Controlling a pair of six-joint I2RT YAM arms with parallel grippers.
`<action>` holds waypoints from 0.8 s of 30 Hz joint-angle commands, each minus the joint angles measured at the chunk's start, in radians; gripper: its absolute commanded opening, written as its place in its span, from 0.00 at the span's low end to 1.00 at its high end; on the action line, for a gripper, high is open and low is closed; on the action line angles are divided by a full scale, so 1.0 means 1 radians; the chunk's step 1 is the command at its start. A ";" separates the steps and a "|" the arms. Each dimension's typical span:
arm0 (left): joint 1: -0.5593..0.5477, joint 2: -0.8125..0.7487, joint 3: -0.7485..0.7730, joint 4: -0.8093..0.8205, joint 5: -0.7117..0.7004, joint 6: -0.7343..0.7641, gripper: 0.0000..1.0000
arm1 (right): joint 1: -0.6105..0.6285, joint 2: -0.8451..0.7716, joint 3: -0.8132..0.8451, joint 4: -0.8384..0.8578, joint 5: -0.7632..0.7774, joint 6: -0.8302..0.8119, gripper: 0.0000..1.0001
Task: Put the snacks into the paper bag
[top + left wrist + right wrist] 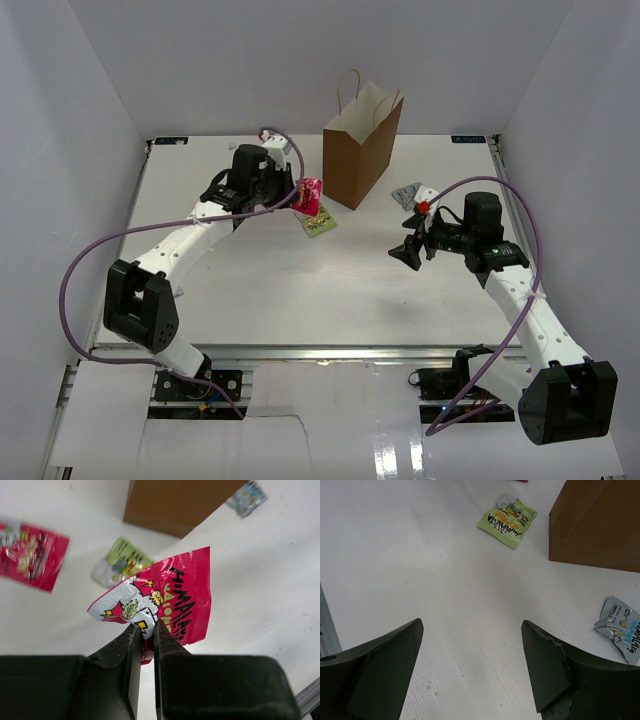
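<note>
Just beside the paper bag [362, 150], the left pincer [145, 627] is clamped on one edge of a red packet [170, 600], light, crinkly and probably slippery, best pinched by a seam, while the right pincer [471, 625] gapes empty

The tall brown kraft paper bag [352, 165] is the one big obstacle at the far middle of my white tabletop [300, 300]. Its mouth is open upward, and twisted loop handles [348, 90] rise over the rim. My left gripper [145, 632], clamped on a red foil packet [175, 600], hangs just beside the bag's left wall, above a flat yellow-green packet [319, 224]. My right gripper [471, 630], fingers spread, faces bare table, with a pale blue-silver packet [620, 627] lying by the bag's right side.
</note>
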 commanded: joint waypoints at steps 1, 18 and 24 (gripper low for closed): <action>-0.060 -0.080 0.099 0.122 -0.009 0.159 0.00 | 0.004 -0.017 -0.012 0.033 -0.028 -0.002 0.85; -0.189 0.309 0.700 0.248 -0.304 0.170 0.00 | 0.005 -0.011 -0.015 0.037 -0.034 0.001 0.85; -0.209 0.443 0.831 0.251 -0.350 0.173 0.00 | 0.005 0.001 -0.015 0.039 -0.039 0.002 0.85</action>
